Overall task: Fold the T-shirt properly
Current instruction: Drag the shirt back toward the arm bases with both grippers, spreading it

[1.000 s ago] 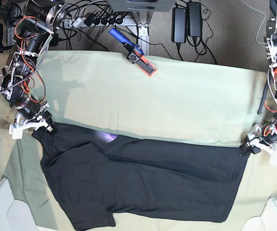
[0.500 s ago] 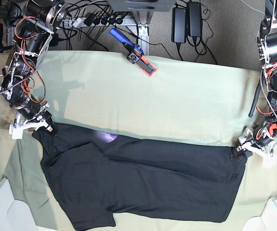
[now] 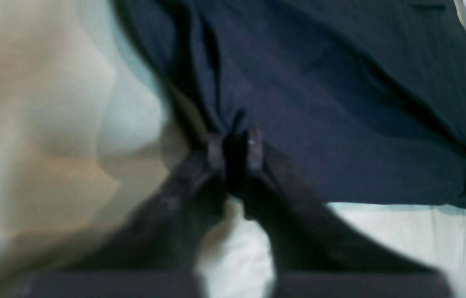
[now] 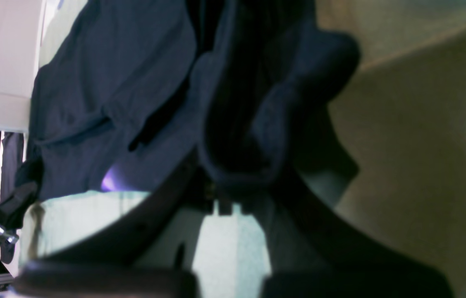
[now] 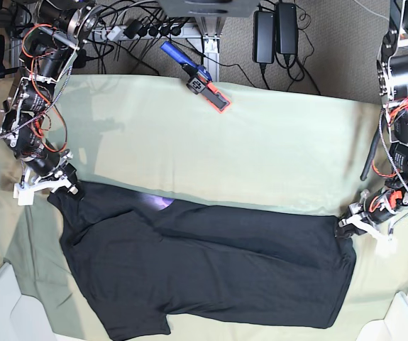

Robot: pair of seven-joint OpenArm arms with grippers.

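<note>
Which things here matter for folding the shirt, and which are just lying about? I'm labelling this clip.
Job: T-shirt; left gripper and right gripper, both shut on it.
Lying about: orange-tipped tool; power bricks; table cloth.

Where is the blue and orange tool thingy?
In the base view, the blue and orange tool lies on the far edge of the pale green table cloth, beyond the T-shirt.

You see a plain black T-shirt with a small purple glint of print at its upper fold, lying on a pale green table cloth. At the cloth's far edge lies a blue-handled tool with an orange-red tip.
</note>
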